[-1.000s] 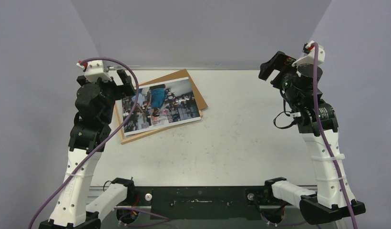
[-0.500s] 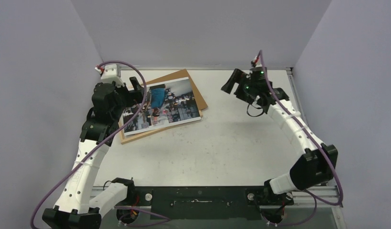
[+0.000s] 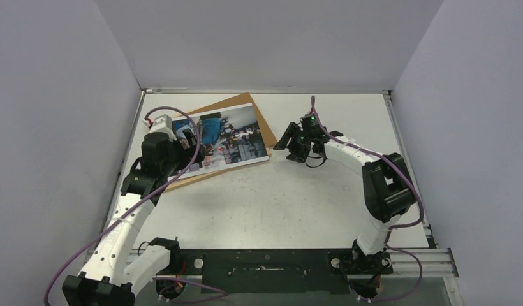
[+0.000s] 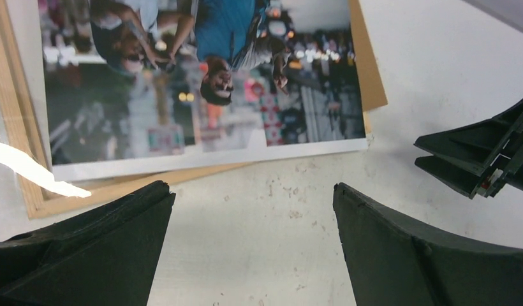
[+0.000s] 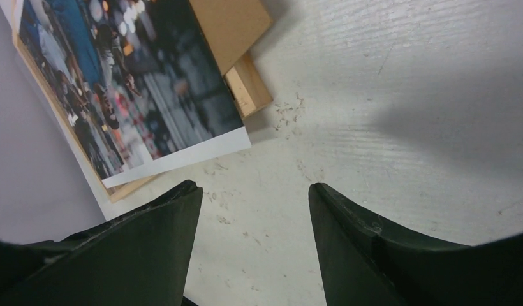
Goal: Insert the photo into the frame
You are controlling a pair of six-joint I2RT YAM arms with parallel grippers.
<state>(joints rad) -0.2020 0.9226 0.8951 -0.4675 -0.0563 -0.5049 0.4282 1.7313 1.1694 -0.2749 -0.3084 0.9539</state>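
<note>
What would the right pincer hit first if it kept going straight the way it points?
Probably the bare table, since the right pincer tilts down at it; skimming the surface, it would next reach the white-bordered corner of the photo, lying over the frame. Depth is unclear.

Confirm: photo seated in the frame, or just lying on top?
On top, not seated. The photo lies skewed across the frame, its white corner overhanging the rail.

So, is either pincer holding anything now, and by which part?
Nothing is held. The left pincer and the right pincer are both open and empty; the photo lies ungripped.
</note>
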